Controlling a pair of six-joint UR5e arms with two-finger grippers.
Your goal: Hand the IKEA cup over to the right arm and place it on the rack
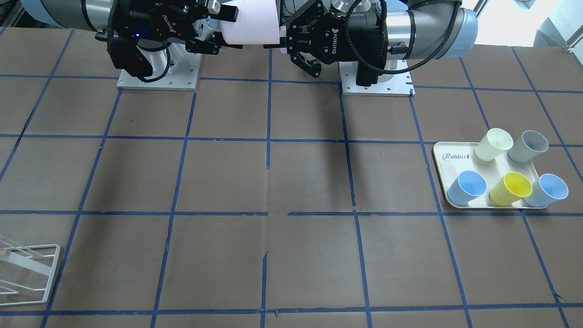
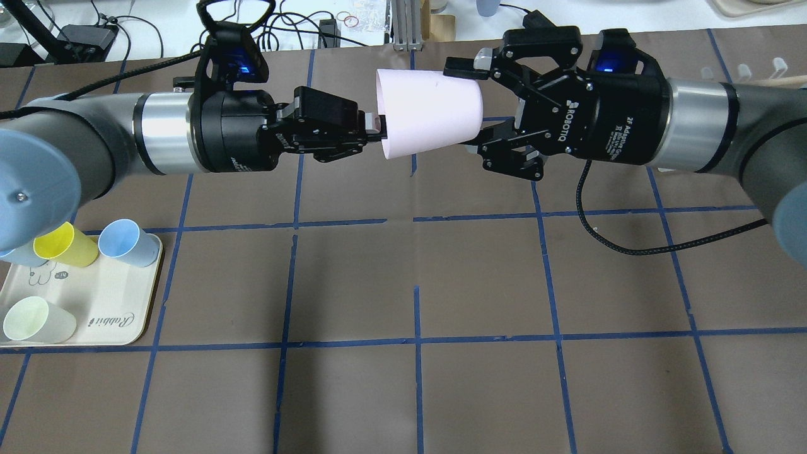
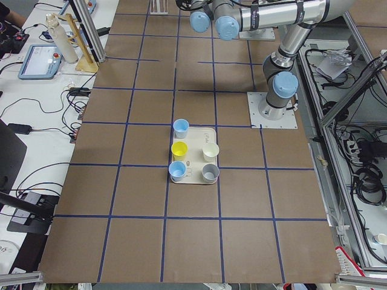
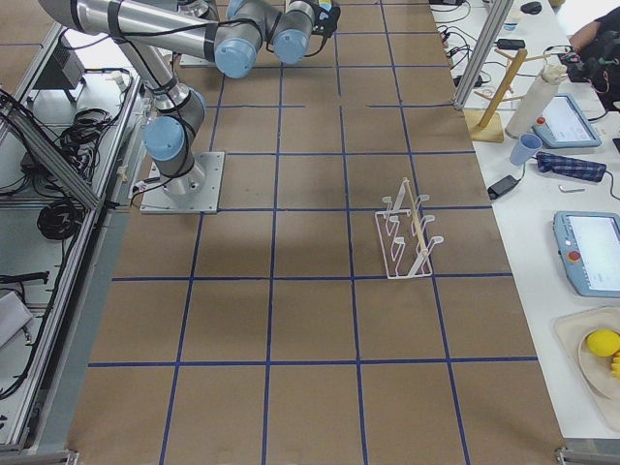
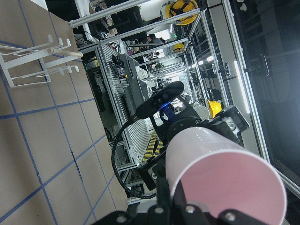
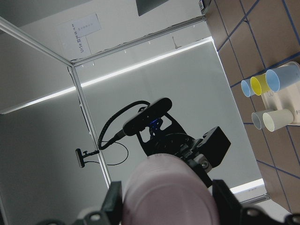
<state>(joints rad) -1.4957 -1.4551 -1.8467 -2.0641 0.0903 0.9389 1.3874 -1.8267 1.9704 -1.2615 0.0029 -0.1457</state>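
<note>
The pale pink IKEA cup (image 2: 429,113) hangs on its side in the air between both arms, high above the table; it also shows in the front view (image 1: 253,23). My left gripper (image 2: 376,129) is shut on the cup's rim, with the open mouth filling the left wrist view (image 5: 225,178). My right gripper (image 2: 470,101) is closed on the cup, with its fingers gripping the cup's narrow base (image 6: 168,187). The white wire rack (image 4: 407,232) stands on the table on the right arm's side, and in the front view (image 1: 27,273) at the lower left.
A cream tray marked "Rabbit" (image 1: 444,150) sits on the left arm's side with several cups: cream (image 1: 493,144), grey (image 1: 528,146), yellow (image 1: 511,188) and two blue. The brown table (image 1: 291,182) carries a blue tape grid. Cables lie along the table's far edge.
</note>
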